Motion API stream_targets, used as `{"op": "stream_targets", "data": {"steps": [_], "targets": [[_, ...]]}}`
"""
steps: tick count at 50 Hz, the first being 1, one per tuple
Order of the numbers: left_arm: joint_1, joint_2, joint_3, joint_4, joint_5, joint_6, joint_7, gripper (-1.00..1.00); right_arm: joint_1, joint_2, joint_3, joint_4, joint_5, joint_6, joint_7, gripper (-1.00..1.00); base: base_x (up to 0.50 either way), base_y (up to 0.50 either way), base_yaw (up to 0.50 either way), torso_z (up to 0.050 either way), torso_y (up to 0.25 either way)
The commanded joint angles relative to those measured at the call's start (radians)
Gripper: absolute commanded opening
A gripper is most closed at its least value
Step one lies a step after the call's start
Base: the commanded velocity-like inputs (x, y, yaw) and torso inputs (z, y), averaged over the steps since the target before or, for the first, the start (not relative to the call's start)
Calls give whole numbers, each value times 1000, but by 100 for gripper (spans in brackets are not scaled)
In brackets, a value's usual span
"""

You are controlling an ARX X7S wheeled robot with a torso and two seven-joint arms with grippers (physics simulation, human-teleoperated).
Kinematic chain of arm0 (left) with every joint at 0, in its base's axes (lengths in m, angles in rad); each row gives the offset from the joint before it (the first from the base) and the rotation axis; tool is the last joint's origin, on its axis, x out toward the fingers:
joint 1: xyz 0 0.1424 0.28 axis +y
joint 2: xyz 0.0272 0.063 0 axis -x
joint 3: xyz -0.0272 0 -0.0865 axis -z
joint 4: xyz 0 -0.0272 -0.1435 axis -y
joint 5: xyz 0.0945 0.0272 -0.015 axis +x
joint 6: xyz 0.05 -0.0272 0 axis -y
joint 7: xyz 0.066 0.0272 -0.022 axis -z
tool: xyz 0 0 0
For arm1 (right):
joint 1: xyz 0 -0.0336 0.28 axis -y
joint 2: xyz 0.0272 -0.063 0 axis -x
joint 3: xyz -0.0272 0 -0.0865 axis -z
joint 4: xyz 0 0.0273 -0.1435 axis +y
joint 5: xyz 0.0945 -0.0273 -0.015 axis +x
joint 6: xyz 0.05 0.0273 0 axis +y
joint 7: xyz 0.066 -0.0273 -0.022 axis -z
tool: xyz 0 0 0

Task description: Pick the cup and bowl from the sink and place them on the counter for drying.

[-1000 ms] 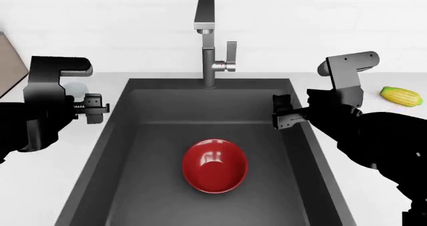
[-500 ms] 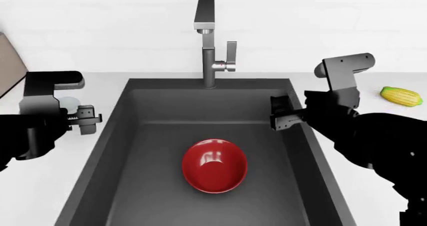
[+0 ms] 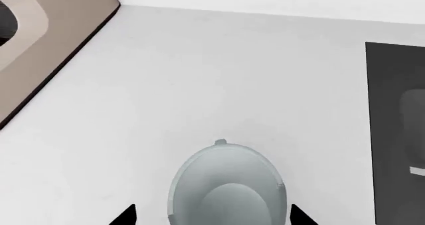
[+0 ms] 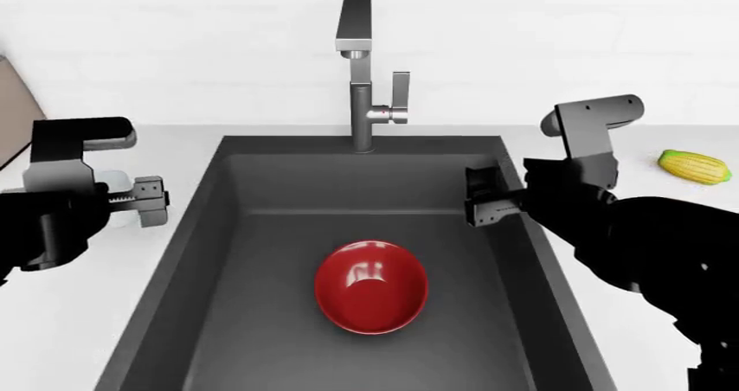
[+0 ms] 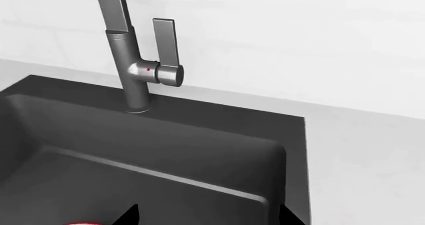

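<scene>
Fingertips of the left pincer [image 3: 211, 220] stand apart on either side of the cup [image 3: 224, 187], released and not touching it in the left wrist view; the cup stands upright on the white bench [image 3: 166, 95], well to the 9 o'clock side of the sink [image 4: 231, 235] in the head view. So the cup's half of the task looks done. Right pincer [image 4: 483, 199] hangs over the sink's 3 o'clock wall, its tips apart and empty. From it the bowl [image 4: 371, 286] lies toward 7 o'clock, down on the basin floor, still to be lifted out.
</scene>
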Motion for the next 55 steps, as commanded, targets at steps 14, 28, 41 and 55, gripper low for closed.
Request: {"op": "stream_targets", "data": {"steps": [14,28,41,55], "targets": [[-22,-14,-30,96,-60,-46,-39,100,24,-10,-29,25,-6,-8,-15,100,0,0,0,0,0],[-102,-34,-19,222,-74,-103,-79,100,29,-16,-44,41,-9,-19,-27,100,0,0,0,0,0],[-150,-20,-20,263,-61,-82,-84,100,31,-18,-57,47,-1,4,-14,100,0,0,0,0,0],[-160,22,10,349,-73,-70,-55,100,83,-97,-46,101,102,109,10,100,0,0,0,0,0]]}}
